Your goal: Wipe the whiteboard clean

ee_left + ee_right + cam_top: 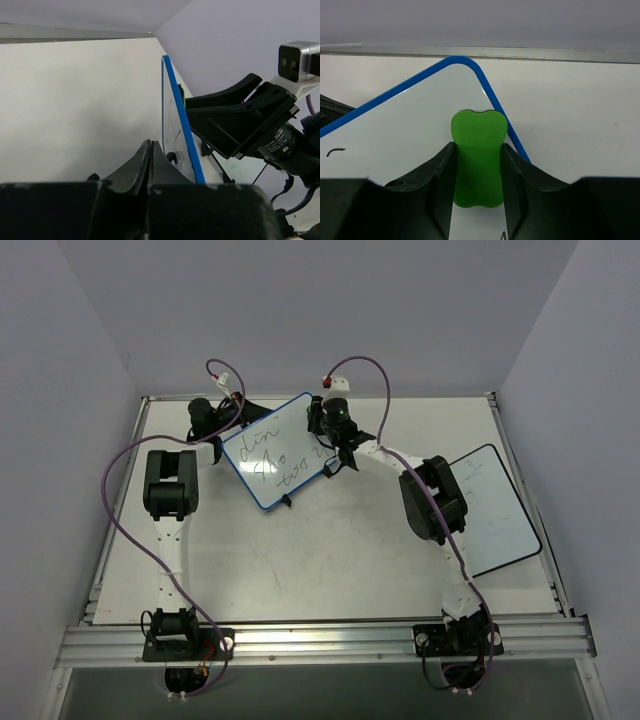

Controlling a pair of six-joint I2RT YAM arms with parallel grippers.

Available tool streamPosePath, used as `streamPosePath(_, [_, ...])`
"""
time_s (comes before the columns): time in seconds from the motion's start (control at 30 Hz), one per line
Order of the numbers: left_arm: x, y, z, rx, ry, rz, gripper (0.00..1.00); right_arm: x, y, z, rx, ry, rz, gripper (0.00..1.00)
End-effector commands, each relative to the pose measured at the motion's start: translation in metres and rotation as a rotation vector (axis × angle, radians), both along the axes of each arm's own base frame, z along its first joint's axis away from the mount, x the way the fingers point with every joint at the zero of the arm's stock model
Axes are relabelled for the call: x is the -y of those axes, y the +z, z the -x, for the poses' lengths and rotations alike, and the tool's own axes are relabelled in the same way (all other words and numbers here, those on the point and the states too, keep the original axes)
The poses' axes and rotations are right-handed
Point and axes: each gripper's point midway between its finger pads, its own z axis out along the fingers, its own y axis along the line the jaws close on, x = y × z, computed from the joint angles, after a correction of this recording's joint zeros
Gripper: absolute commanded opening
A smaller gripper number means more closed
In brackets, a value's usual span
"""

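**Wiping is in hand at the board's far corner**

Pressing of the green eraser (479, 127) to the board is taken to be the current step. The eraser is clamped between the fingers of the right pincer (477, 150) and lies over the white face just inside the blue-framed corner of the whiteboard (270, 445).

The whiteboard is found toward the far edge of the surface (330, 560), a little left of its middle. In the left wrist view it is seen nearly edge-on, raised steeply off the surface.

The left pincer (150, 150) is drawn fully together with nothing seen between its fingers. It is held close to the board on the side toward the far left corner. Whether the board is touched by it cannot be told.

A black-framed board (495, 510) lies well apart, by the right edge, and is not concerned.

The black handwriting (268, 462) across the middle of the face is not yet erased, so the task is judged to be at an early stage.

For the next move, the eraser would have to be swept from the corner across the writing. Light, steady pressure is called for, and support behind the board is needed so that it is not pushed over.
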Motion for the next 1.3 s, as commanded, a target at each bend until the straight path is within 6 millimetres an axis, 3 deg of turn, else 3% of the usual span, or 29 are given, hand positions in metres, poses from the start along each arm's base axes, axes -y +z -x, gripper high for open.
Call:
streamPosePath(0.0, [0.012,0.014,0.009,0.077,-0.045,-0.019,0.02,-0.016,0.005,0.006,0.001,0.019,0.031,0.04])
streamPosePath(0.33, [0.017,0.017,0.011,0.083,-0.054,-0.027,0.02,-0.083,0.009,0.036,0.032,0.134,0.069,0.04])
streamPosePath(0.63, [0.02,0.018,0.012,0.087,-0.061,-0.033,0.02,-0.114,0.008,0.057,0.034,0.205,0.089,0.04])
streamPosePath(0.87, [0.02,0.02,0.013,0.091,-0.06,-0.036,0.02,-0.098,0.003,0.053,0.024,0.158,0.106,0.04])
streamPosePath(1.27, [0.021,0.022,0.014,0.094,-0.061,-0.038,0.02,-0.027,0.003,0.021,0.002,0.002,0.096,0.04])
